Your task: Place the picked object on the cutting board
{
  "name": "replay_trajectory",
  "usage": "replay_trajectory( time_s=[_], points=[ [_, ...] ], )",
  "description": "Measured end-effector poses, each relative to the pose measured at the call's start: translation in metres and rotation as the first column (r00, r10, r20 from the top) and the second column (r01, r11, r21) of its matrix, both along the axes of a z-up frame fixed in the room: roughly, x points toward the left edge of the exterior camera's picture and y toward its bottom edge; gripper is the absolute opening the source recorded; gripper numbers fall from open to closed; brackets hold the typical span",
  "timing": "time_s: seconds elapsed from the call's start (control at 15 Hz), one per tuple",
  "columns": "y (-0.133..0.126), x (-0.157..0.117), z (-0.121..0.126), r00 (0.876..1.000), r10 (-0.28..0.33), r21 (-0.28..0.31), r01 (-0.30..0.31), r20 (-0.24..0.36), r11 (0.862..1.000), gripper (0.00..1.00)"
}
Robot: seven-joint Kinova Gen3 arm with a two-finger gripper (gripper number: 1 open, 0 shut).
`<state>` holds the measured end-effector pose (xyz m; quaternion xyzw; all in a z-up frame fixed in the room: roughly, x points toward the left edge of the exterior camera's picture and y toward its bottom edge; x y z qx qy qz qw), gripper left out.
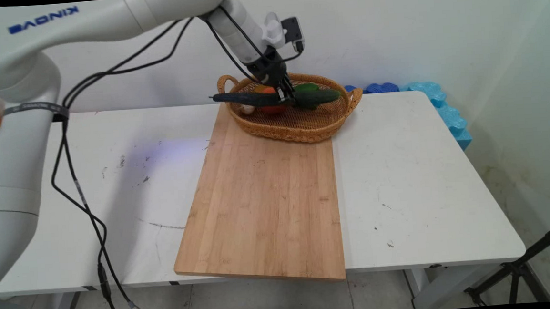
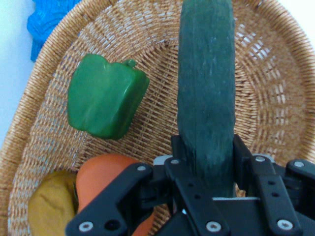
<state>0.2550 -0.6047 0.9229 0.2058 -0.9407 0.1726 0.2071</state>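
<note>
The gripper (image 1: 285, 95) hangs over the wicker basket (image 1: 297, 134) with its fingers (image 2: 241, 155) clamped on a long dark green cucumber (image 1: 247, 99). In the hand view the gripper (image 2: 206, 157) has one finger pressed against each flank of the cucumber (image 2: 205, 73), which runs straight out from between them across the basket (image 2: 266, 59).

From the main view, the grip sits about midway along the cucumber, which lies nearly level and sticks out past the basket's left rim. It looks lifted a little above the other things in the basket, though whether it is wholly clear of them cannot be told.

The basket stands at the far edge of the table (image 1: 424, 174), resting on the far end of a wooden cutting board (image 1: 263, 198). The board reaches from there to the table's near edge and overhangs it slightly; its top carries nothing else.

Under and beside the cucumber, a green pepper (image 1: 307, 88) lies toward the basket's right, and a red-orange rounded fruit (image 1: 272, 109) lies below the fingers. In the hand view the pepper (image 2: 106, 96) lies apart from the cucumber. The red-orange fruit (image 2: 106, 177) touches a dull yellow thing (image 2: 51, 206) whose kind is not clear.

Blue foam (image 1: 444, 106) lines the table's far right corner behind the basket.
</note>
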Motion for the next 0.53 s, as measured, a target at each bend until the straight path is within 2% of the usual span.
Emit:
replay_trajectory(
  time_s=[0.53],
  points=[
    [0.060, 0.015, 0.041, 0.998, 0.024, 0.013, -0.023, -0.055, 1.000, 0.00]
  ],
)
